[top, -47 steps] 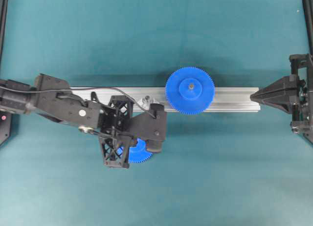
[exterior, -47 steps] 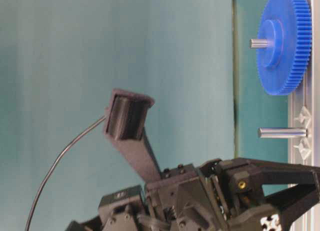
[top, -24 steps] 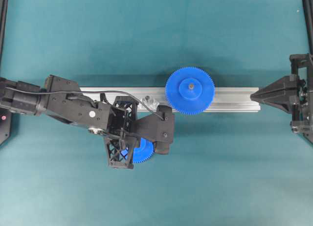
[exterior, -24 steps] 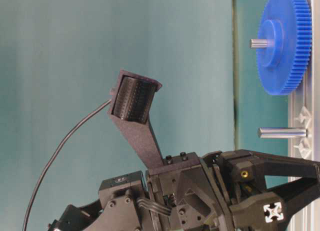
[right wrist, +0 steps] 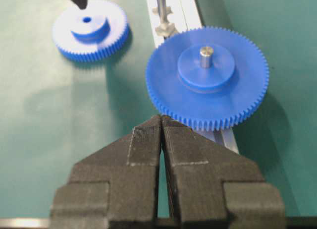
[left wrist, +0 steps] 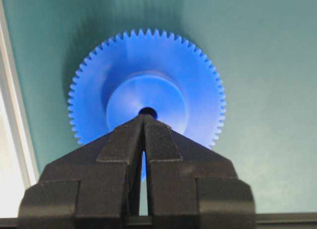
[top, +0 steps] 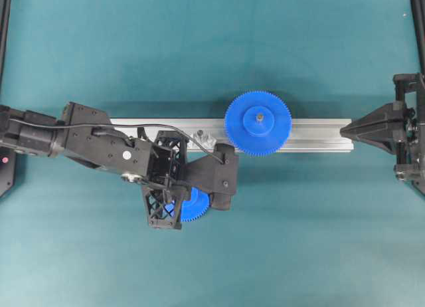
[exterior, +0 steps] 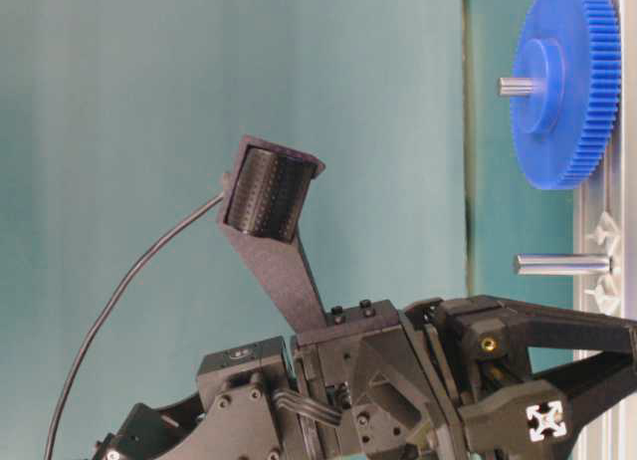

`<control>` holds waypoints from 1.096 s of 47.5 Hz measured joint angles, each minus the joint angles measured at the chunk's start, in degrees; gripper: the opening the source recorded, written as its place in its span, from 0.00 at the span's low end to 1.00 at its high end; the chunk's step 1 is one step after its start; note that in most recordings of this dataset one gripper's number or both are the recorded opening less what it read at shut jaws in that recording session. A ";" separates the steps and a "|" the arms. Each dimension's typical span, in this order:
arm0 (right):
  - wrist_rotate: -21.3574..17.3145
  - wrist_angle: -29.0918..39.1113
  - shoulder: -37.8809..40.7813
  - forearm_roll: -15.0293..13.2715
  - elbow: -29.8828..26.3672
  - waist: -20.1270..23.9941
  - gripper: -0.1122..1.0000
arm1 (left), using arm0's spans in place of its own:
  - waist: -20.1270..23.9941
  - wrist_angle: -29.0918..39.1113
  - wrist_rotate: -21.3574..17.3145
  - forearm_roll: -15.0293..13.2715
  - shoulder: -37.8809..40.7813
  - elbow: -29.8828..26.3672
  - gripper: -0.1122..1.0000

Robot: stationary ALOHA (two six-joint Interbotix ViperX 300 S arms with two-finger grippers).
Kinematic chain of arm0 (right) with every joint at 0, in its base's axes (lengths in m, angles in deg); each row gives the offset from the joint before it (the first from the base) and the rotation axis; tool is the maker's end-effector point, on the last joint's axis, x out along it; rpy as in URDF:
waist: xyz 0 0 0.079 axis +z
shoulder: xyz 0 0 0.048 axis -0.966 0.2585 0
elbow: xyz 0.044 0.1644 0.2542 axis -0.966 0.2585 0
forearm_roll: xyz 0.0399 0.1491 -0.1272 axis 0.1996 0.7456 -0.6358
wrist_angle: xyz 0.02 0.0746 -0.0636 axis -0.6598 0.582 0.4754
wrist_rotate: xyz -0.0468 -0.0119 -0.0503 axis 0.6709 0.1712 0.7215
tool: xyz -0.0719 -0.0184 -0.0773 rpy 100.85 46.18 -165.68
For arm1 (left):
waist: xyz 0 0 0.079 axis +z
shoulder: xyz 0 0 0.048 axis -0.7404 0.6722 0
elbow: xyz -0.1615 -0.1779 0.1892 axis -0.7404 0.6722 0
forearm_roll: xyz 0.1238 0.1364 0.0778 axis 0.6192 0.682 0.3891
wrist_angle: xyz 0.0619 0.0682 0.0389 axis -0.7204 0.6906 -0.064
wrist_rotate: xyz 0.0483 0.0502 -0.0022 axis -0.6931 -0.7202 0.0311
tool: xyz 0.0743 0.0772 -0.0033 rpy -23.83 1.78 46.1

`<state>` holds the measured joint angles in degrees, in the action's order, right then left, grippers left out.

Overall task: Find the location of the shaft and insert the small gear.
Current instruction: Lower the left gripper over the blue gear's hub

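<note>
The small gear (left wrist: 148,90) lies flat on the teal mat, hub up, just in front of the rail; in the overhead view the small gear (top: 194,206) is half hidden under my left wrist. My left gripper (left wrist: 144,117) is shut, empty, its tip over the hub's dark hole; whether it touches I cannot tell. The shaft (top: 198,135) stands upright on the rail, bare, left of the large gear, and shows as a thin pin (exterior: 562,265) in the table-level view. My right gripper (right wrist: 161,119) is shut and empty at the rail's right end.
The large blue gear (top: 257,123) sits on its own pin on the long aluminium rail (top: 319,134). The left arm (top: 99,144) lies across the rail's left part. Black frame posts stand at both side edges of the mat.
Over the last second the left arm shifted slightly right over the small gear and then settled. The gear, the shaft and the right arm have not moved.
</note>
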<state>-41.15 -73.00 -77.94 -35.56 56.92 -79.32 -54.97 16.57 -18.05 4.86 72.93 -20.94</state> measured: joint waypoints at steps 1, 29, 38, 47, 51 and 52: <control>0.00 0.00 0.09 0.00 -0.09 0.00 0.12 | -0.09 0.00 -0.18 0.00 0.00 0.09 0.11; 0.00 0.00 -0.18 0.00 -0.09 0.00 0.12 | -0.09 -0.18 -0.35 -0.09 0.97 -0.18 0.94; 0.00 0.00 -0.18 0.00 0.09 0.00 0.12 | -0.09 -0.09 -0.26 0.00 1.49 -0.35 0.94; -0.09 0.00 -0.18 0.00 0.26 0.09 0.12 | 0.00 0.00 0.09 0.00 2.29 -0.70 0.94; -0.09 0.00 -0.18 0.00 0.26 0.00 0.12 | -0.09 -0.09 0.09 0.00 2.64 -1.14 0.94; -0.09 0.00 -0.18 0.00 0.26 0.00 0.12 | 0.00 0.00 0.09 -0.09 2.90 -1.14 0.94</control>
<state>-41.24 -73.00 -78.12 -35.56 57.19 -79.32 -54.97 16.57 -17.96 4.78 75.83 -22.09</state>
